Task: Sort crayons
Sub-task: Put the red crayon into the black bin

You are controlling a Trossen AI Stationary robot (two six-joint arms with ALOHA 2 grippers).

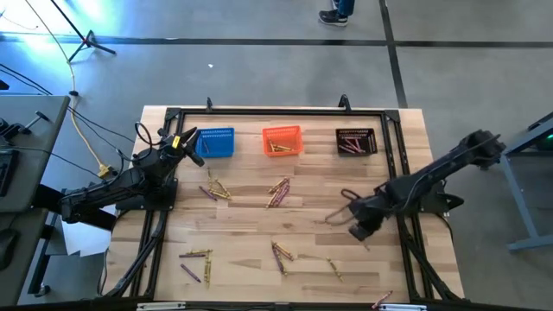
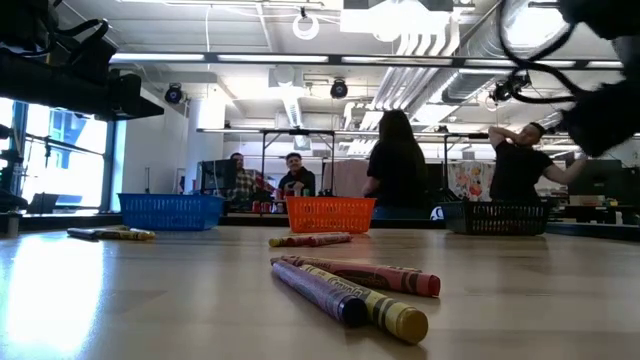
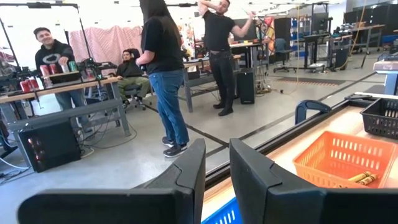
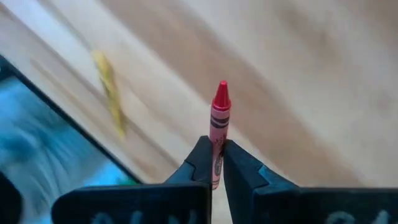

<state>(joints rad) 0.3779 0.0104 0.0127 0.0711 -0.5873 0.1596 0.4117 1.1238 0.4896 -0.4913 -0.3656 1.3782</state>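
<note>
**Q:** State of the right gripper [image 4: 213, 163]?

**A:** Its fingers [image 4: 198, 163] are clamped on a red crayon [image 4: 219, 121]. The crayon's long axis runs straight out between the fingers, pointed tip leading, wrapped body pinched at the fingertips. Wrapper print is present but not legible.

**Q:** Where does that crayon need to go?

**A:** Judged from the contents, the black basket [image 1: 356, 142], which holds reddish sticks. It lies beyond the fingers toward the far edge of the tabletop [image 1: 251, 225], on the right arm's own side, so the right arm is the nearer one.

**Q:** And the left gripper [image 3: 217, 168]?

**A:** Fingers apart, holding nothing, poised at the blue basket [image 1: 216, 142], with the orange basket [image 3: 339, 160] further out.

**Q:** Remaining crayons?

**A:** Loose crayons [image 1: 279, 192] lie in clusters between the two arms. On the nearest ones [image 2: 350, 290], no brand can be read.
</note>
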